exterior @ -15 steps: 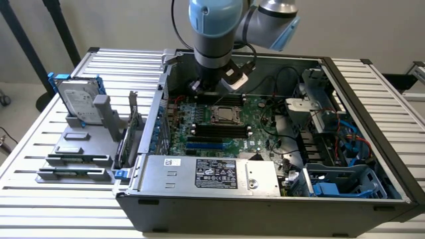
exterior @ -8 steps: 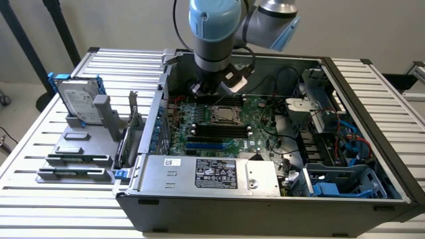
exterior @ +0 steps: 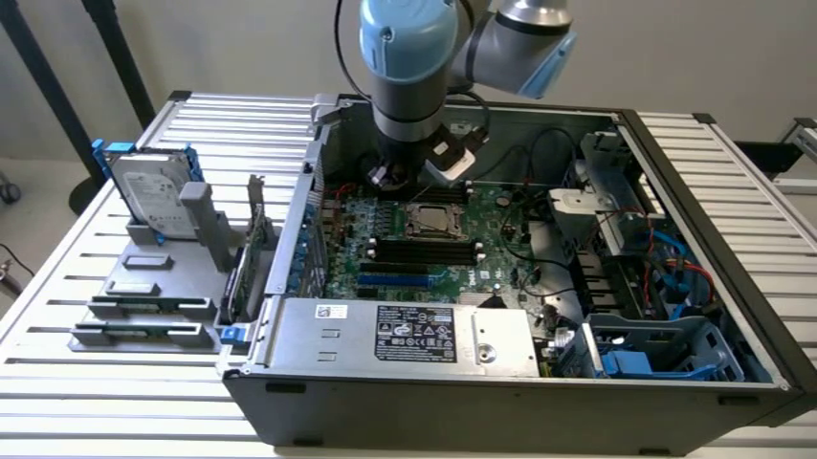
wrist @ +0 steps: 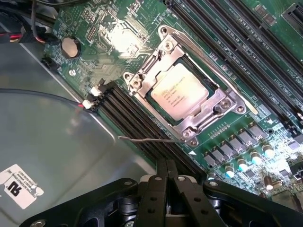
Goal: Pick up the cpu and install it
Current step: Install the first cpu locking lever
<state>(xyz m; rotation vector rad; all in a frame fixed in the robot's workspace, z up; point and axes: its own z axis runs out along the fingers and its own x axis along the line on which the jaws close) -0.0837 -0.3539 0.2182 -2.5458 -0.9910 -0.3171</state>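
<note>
Status: cpu (wrist: 180, 92) lies flat inside the socket frame (wrist: 196, 124) at mid-motherboard (wrist: 90, 23), so pick-up and placing look done in my judgement. Whether the thin wire lever (wrist: 147, 139) is latched I can't tell. My gripper (wrist: 166, 165) hangs above the board beside the socket, shut tight and holding nothing. Materials: cpu top is a silver-grey metal square w/ fine print, frame is bright stamped steel w/ screws, board is green w/ long black slots.
</note>
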